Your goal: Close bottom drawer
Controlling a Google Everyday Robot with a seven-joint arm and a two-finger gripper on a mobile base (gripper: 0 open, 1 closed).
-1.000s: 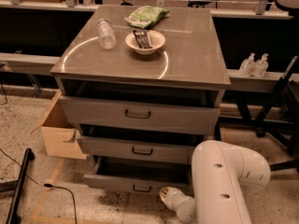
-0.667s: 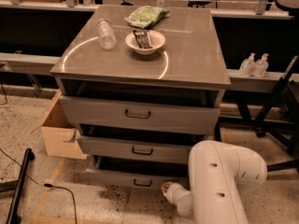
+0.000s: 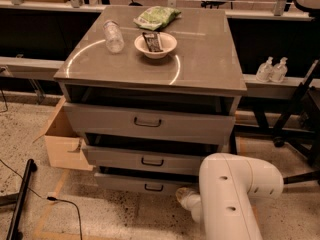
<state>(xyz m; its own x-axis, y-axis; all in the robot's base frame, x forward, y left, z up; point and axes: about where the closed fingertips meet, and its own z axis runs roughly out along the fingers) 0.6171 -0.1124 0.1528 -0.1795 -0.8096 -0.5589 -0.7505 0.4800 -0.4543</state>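
Hand (image 3: 183, 198) — half-hidden — beside bottom drawer (image 3: 122, 182).

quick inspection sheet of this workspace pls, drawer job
surface: grey cabinet top, carries clutter only
job's things: bottom drawer, a little way out, dark gap above its front
clutter: plastic bottle on its side; white bowl holding a dark packet; green snack bag
grippers: gripper low near the bottom drawer's right end, beside the white arm
cables: black cable on floor, left
surroundings: cardboard box left of cabinet; two pump bottles on right ledge
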